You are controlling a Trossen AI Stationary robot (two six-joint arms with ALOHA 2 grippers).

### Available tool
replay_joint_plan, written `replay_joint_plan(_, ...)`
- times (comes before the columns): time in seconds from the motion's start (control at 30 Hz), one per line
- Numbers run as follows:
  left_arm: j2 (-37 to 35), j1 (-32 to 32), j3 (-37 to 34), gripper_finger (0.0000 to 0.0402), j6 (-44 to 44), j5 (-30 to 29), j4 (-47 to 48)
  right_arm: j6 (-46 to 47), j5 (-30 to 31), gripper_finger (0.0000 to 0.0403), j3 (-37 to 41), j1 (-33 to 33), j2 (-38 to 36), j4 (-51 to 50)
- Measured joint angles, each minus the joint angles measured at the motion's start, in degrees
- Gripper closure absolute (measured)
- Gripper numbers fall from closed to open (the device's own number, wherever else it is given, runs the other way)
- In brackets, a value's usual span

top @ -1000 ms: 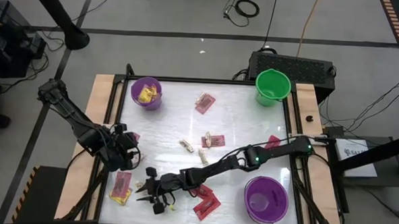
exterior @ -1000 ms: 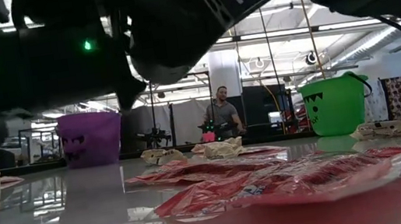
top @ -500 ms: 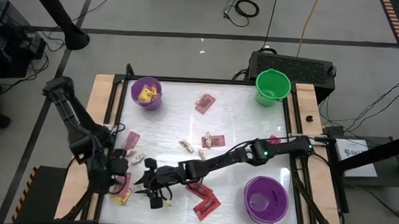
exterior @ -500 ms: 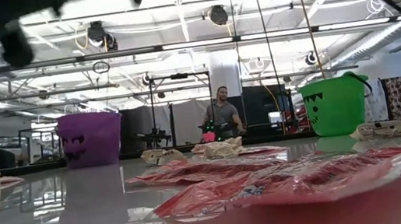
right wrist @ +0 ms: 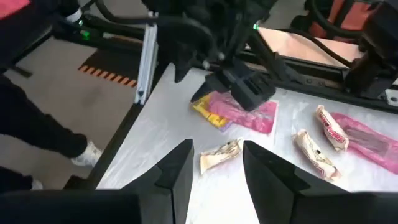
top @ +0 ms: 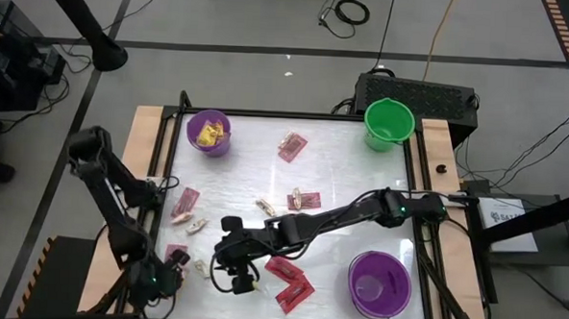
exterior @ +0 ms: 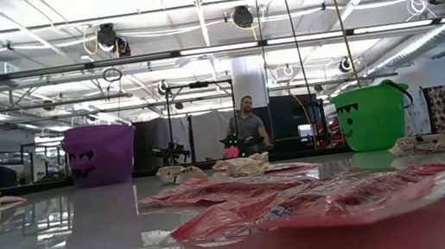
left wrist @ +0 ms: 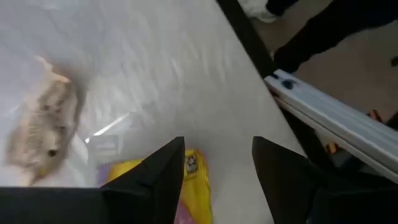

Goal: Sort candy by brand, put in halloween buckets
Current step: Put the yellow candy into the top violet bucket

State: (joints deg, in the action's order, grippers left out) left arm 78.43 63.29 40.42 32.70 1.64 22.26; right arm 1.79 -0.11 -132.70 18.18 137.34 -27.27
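My left gripper (left wrist: pixel 217 165) stands open, pointing down over a yellow packet (left wrist: pixel 194 182) that lies with a pink packet (right wrist: pixel 245 115) at the table's near left corner (top: pixel 169 268). My right gripper (right wrist: pixel 217 177) hangs open and empty above the table's near middle (top: pixel 231 275), with a tan wrapped piece (right wrist: pixel 221 154) lying on the table below it. More candy lies flat across the table: pink packets (top: pixel 292 145), tan pieces (top: pixel 266 209) and red packets (top: pixel 289 280). The far-left purple bucket (top: pixel 209 132) holds yellow candy. A green bucket (top: pixel 389 121) stands far right, and another purple bucket (top: pixel 378 282) near right.
The tan piece (left wrist: pixel 43 124) below my right gripper lies close to my left gripper. The table's left rail (left wrist: pixel 336 121) and near edge run right beside it. Two tan pieces (right wrist: pixel 320 146) and a pink packet (right wrist: pixel 367 140) lie farther in. A person (exterior: pixel 246 125) stands in the room beyond the table.
My left gripper has swung toward the table's near edge, sunk and turned, and now points down over the yellow and pink packets at the near left corner. My right gripper has risen from the table, out of the low view, tipping its fingers more level. No candy has moved.
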Motion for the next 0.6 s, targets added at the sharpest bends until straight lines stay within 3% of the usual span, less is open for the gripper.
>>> replay_joint_plan(0.27,8.22,0.45,0.01,0.0206,1.43,-2.00,-0.33,-1.92,-0.06,0.0271,0.02,1.68,-0.02,-4.68)
replay_joint_plan(0.6,9.41,1.36,0.22,0.0216,-3.80,-4.28,1.13,-2.37,-0.01,0.0271,0.04,1.90,-0.02,-6.03)
